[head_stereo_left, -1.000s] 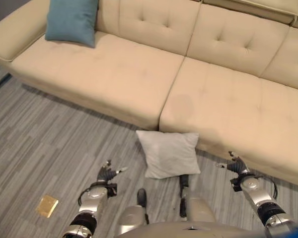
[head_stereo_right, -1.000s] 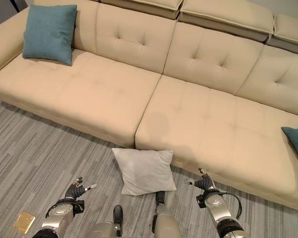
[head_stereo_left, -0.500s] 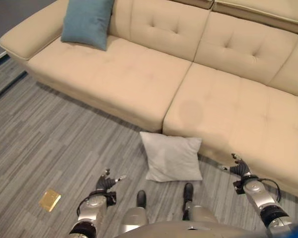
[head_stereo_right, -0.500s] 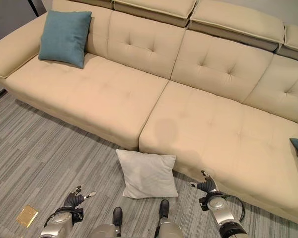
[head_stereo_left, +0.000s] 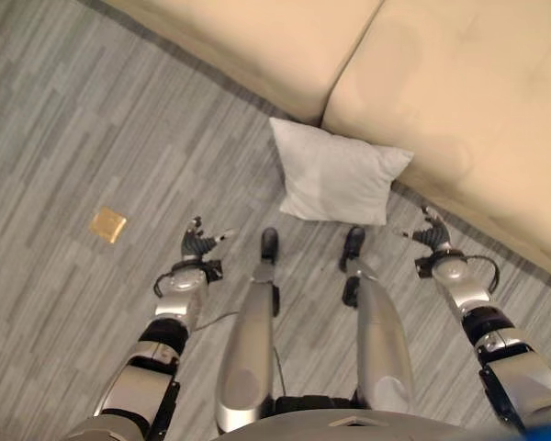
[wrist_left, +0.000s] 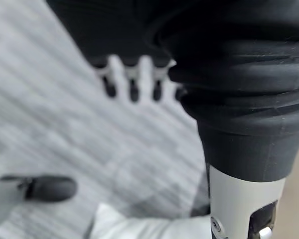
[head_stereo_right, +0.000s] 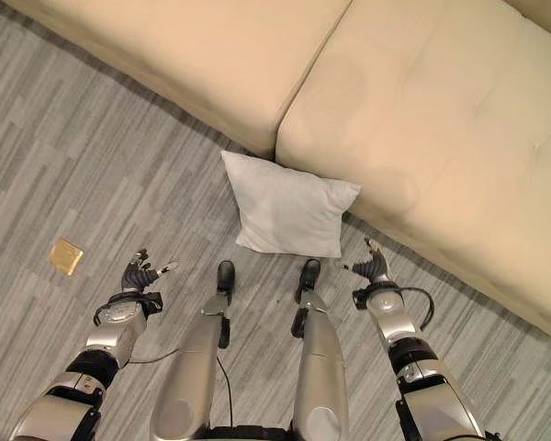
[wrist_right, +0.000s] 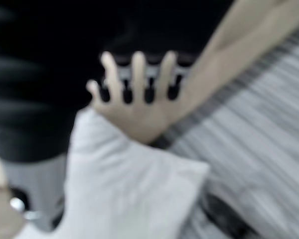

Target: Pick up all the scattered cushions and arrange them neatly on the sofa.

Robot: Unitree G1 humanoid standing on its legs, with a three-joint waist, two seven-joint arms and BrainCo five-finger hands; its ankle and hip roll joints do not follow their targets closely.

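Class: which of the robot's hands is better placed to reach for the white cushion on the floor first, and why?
Probably the right hand: it hangs open beside the white cushion's nearest corner, by the sofa edge. The left hand, also open, hangs farther off over bare floor.

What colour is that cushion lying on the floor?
The cushion is plain pale grey, almost white; the right eye view shows it best.
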